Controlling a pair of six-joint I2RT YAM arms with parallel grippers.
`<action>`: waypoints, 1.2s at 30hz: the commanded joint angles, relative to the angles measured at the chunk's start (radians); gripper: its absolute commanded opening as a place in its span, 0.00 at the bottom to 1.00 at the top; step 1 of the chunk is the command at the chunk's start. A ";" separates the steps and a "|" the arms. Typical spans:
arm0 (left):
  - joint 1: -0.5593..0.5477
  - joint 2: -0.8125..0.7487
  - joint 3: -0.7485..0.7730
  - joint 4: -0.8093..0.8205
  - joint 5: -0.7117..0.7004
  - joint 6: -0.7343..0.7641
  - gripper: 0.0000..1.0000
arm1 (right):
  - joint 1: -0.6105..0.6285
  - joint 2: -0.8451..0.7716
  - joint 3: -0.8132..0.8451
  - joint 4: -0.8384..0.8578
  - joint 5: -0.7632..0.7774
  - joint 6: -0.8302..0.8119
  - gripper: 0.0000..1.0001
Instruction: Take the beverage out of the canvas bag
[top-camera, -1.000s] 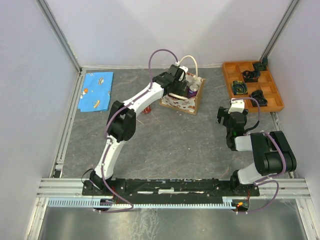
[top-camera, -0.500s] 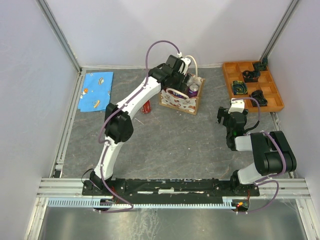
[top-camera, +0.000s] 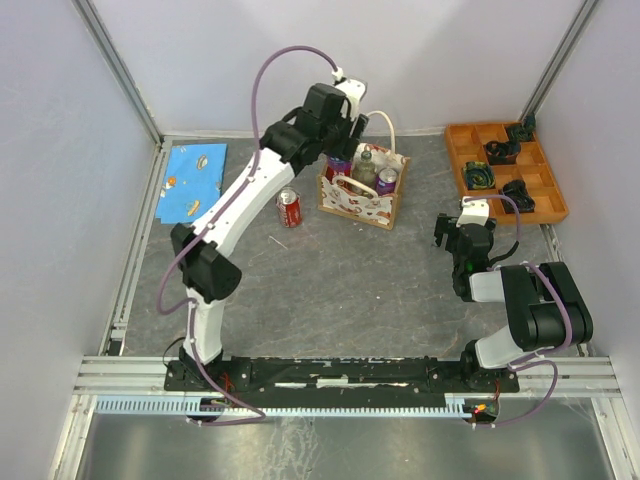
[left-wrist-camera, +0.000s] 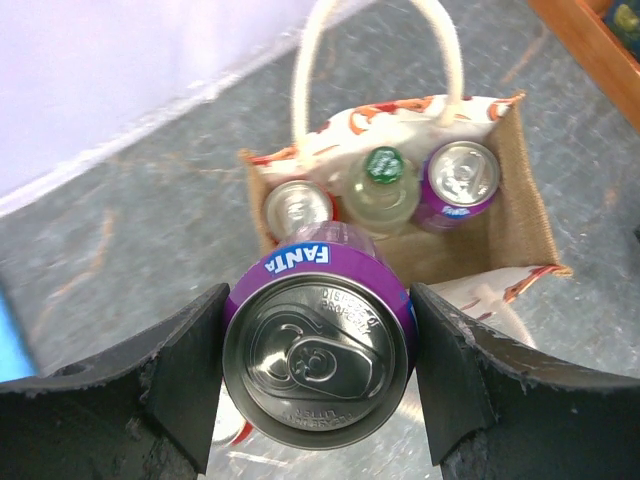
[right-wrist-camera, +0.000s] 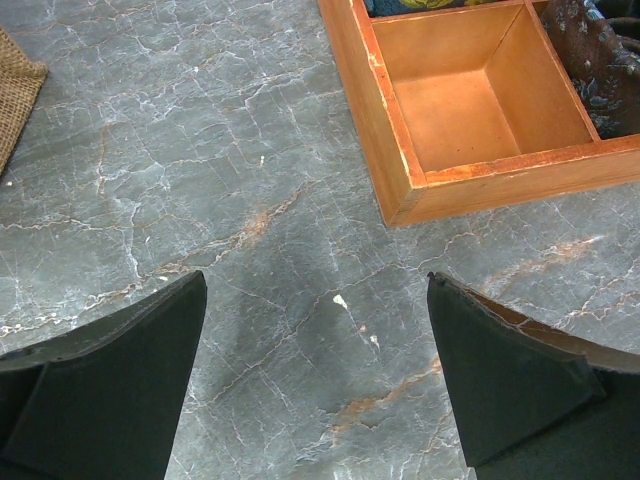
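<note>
My left gripper (left-wrist-camera: 318, 300) is shut on a purple Fanta can (left-wrist-camera: 318, 360), which it holds upright by the sides, high above the near left part of the canvas bag (left-wrist-camera: 520, 190). The top view shows that gripper (top-camera: 341, 158) raised over the bag (top-camera: 362, 205). Inside the bag stand a silver-topped can (left-wrist-camera: 297, 207), a green-capped bottle (left-wrist-camera: 381, 188) and another purple can (left-wrist-camera: 460, 177). A cream handle (left-wrist-camera: 445, 50) loops up behind them. My right gripper (right-wrist-camera: 315, 330) is open over bare table, well to the right of the bag (top-camera: 462, 238).
A red can (top-camera: 289, 208) stands on the table left of the bag. A blue cloth (top-camera: 192, 182) lies at the far left. The orange compartment tray (top-camera: 462, 165) with dark parts sits at the back right, and its corner (right-wrist-camera: 400, 190) is close ahead of my right gripper.
The left arm has risen from inside the bag, lifting the purple can up and clear of the bag's rim. The red can, partly hidden behind the arm before, now shows in full. The right arm is still.
</note>
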 joint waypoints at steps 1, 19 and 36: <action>0.004 -0.187 -0.049 0.129 -0.206 0.088 0.03 | 0.000 0.000 0.029 0.022 -0.006 -0.013 0.99; 0.282 -0.566 -0.795 0.390 -0.245 -0.108 0.03 | 0.001 0.000 0.029 0.022 -0.006 -0.013 0.99; 0.380 -0.530 -1.154 0.680 -0.119 -0.285 0.03 | 0.000 0.000 0.029 0.023 -0.006 -0.014 0.99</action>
